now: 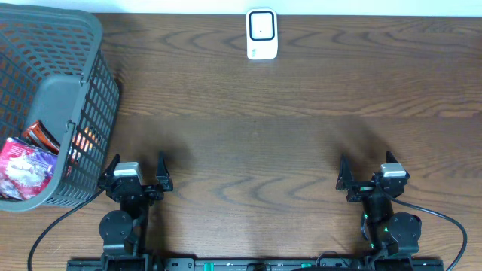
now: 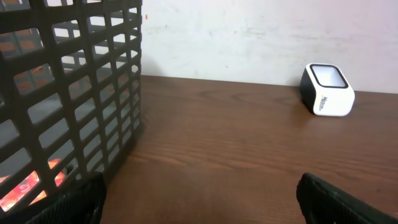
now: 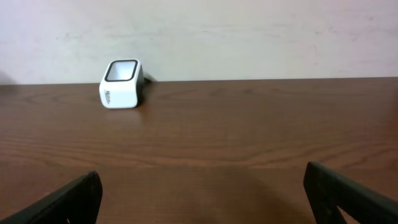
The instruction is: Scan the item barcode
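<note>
A white barcode scanner [image 1: 262, 34] with a dark window stands at the table's far edge, also seen in the left wrist view [image 2: 327, 90] and the right wrist view [image 3: 121, 84]. Snack packets [image 1: 22, 167], pink and red, lie inside the grey basket [image 1: 64, 98] at the left; orange shows through its mesh [image 2: 28, 183]. My left gripper [image 1: 136, 175] sits open at the near left, just right of the basket, holding nothing. My right gripper [image 1: 370, 175] sits open at the near right, holding nothing. Both are far from the scanner.
The grey mesh basket wall [image 2: 81, 93] stands close on the left gripper's left side. A pale wall runs behind the table's far edge. Cables trail from both arm bases at the near edge.
</note>
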`<state>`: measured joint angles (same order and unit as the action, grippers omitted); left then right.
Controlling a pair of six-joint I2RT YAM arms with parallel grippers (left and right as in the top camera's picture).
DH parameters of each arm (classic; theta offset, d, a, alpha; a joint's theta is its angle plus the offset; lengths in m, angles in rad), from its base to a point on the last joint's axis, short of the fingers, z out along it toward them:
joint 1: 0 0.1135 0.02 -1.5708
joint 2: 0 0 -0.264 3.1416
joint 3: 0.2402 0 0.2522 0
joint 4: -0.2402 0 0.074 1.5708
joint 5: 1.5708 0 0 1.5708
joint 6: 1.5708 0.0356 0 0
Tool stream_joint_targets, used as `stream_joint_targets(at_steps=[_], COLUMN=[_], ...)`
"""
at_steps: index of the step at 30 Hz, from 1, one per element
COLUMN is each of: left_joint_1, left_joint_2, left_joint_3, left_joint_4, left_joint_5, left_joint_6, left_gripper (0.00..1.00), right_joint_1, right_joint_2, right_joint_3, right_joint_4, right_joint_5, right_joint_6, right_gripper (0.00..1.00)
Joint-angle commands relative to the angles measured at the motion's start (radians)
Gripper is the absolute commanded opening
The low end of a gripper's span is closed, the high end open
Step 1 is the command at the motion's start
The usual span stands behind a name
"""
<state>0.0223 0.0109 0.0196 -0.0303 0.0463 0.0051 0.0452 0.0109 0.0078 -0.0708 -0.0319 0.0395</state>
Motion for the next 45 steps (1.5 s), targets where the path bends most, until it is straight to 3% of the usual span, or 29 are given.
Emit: stream_joint_targets(at_steps=[1,24,27,31,34,39,43,45], left_joint_1=[-0.004,-0.004,-0.004,-0.004,-0.004,-0.004,-0.004,-0.004], left_joint_2=[-0.006,-0.006,-0.006,-0.006,-0.006,0.003,0.058,0.119], left_joint_3=[-0.016,-0.016,-0.015,-0.015,-0.015,-0.004,0.089,0.164], left_joint_4=[-0.039,-0.037,-0.018,0.201,0.436,0.707,0.747,0.747], left_joint_5=[-0.005,-0.004,0.098,0.347,0.371,0.201,0.025,0.013], left_joint_6=[0.017,0.016,-0.054,-0.284,-0.426,-0.589,-0.612,-0.586], left_gripper=[0.98,0.98,0.98,0.98,0.98,0.97,0.98,0.98], right_joint_1=[-0.007,-0.007,-0.007,-0.007,-0.007,-0.007,-0.007,-0.007], right_joint_2=[-0.006,-0.006,-0.006,-0.006,-0.006,-0.006,-0.006,-0.006], right_joint_3=[-0.002,-0.002,-0.002,-0.002,-0.002,-0.002,-0.002,-0.002], right_joint_4=[-0.004,-0.004,-0.004,-0.004,-0.004,-0.004,-0.004,-0.004], right_joint_5=[0.004,0.004,0.004,0.004,0.004,0.004,0.004,0.004], right_joint_6=[-0.014,-0.014,-0.014,-0.014,-0.014,-0.014,-0.014,-0.014], right_gripper=[0.99,0.99,0.99,0.99,0.99,0.99,0.99,0.99])
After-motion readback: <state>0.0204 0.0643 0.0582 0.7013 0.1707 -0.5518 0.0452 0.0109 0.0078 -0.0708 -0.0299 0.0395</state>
